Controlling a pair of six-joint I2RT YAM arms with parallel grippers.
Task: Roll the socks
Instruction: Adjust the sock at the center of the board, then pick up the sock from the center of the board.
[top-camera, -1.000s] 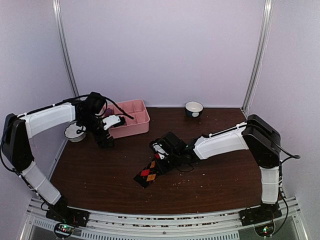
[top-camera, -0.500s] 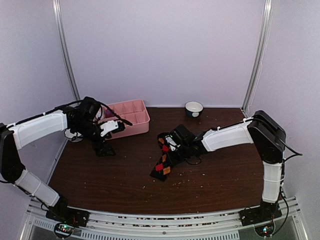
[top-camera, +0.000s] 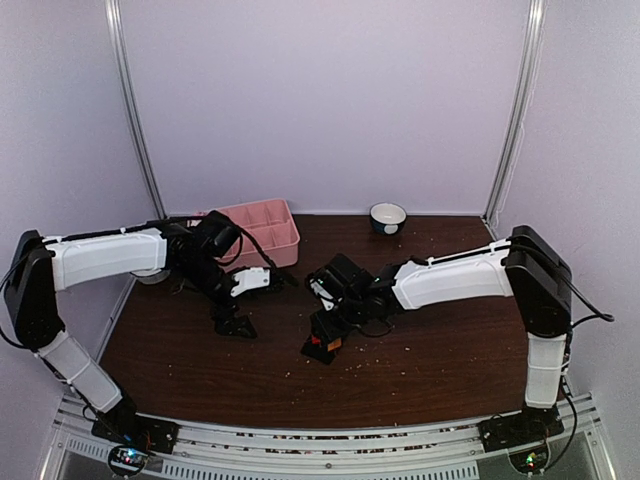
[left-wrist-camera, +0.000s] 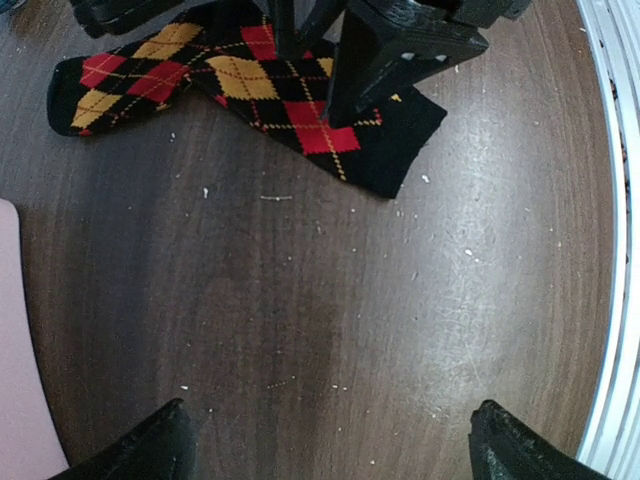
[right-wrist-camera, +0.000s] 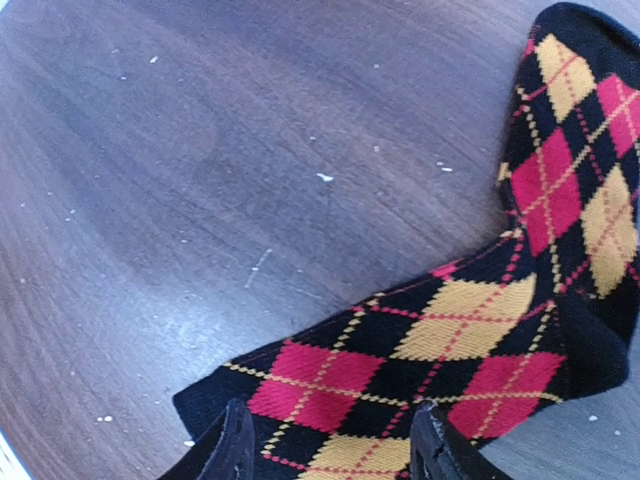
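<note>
right wrist view: my right gripper (right-wrist-camera: 330, 452) stands jaws apart over the argyle sock (right-wrist-camera: 440, 340), lying bent on the surface (right-wrist-camera: 200, 150), probably to start rolling it; my left gripper (left-wrist-camera: 325, 445) hovers nearby, wide apart and empty, ready to pin it.

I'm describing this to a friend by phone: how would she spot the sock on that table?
Look at the dark wooden table. Near its middle, just under the right gripper, lies the sock. It is the only patterned thing there: black with red and yellow diamonds, unlike the plain pink tray farther back.
</note>
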